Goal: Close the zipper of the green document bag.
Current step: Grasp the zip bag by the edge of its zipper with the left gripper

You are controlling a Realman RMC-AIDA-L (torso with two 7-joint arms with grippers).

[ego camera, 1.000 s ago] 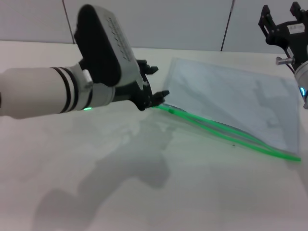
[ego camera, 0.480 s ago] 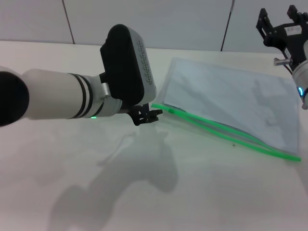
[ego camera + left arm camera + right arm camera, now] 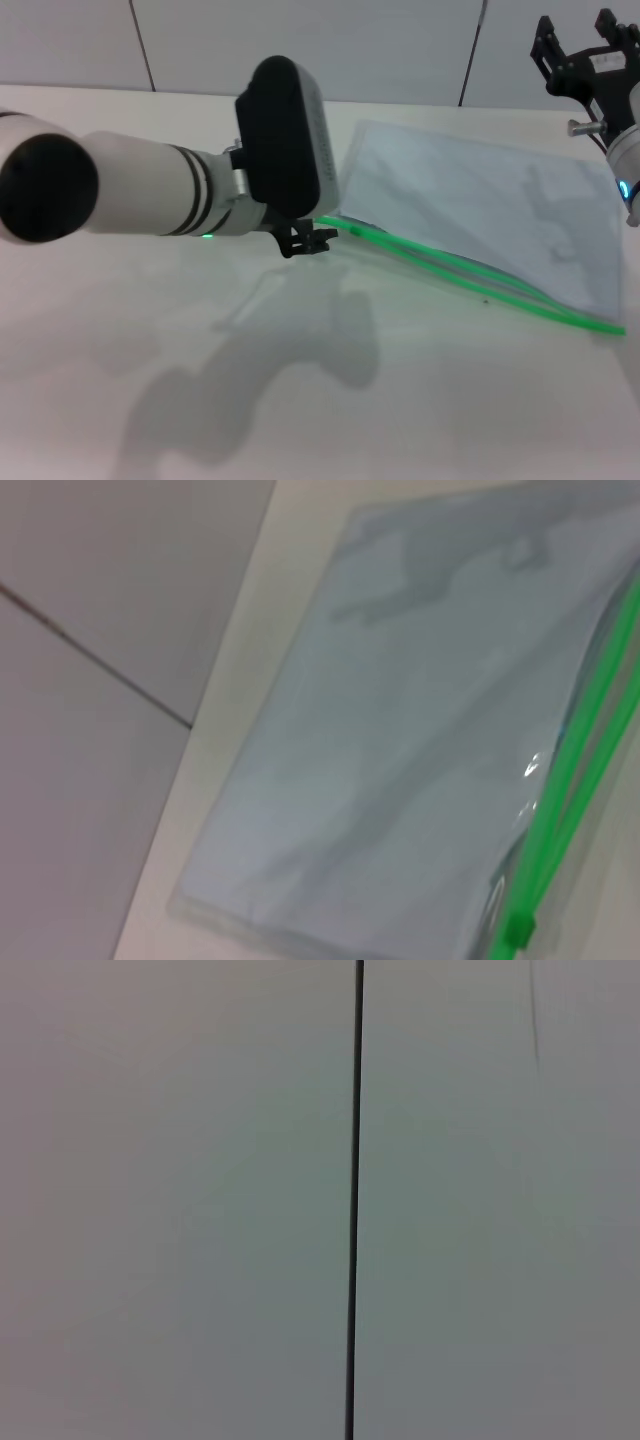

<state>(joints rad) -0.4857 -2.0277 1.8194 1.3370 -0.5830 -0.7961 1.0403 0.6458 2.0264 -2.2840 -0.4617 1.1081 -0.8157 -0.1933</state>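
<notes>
The green document bag (image 3: pixel 480 215) is lying flat on the white table (image 3: pixel 300 400), its zipper (image 3: pixel 470 275) running along the near edge with both strips gaping apart. The left gripper (image 3: pixel 308 240) is hovering at the zipper's left end; I cannot tell how it is set. The right gripper (image 3: pixel 585 55) is hanging raised at the far right, spread wide.

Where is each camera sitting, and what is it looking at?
Head view: on the robot's head, looking down at the table and bag; shows the left arm with its pincer at the zipper end, and the right pincer raised.
Left wrist view: on the left wrist, looking at the bag and zipper; no body shows.
Right wrist view: on the right wrist, facing the wall; no body shows.
Shared: head and left wrist both see the bag.
</notes>
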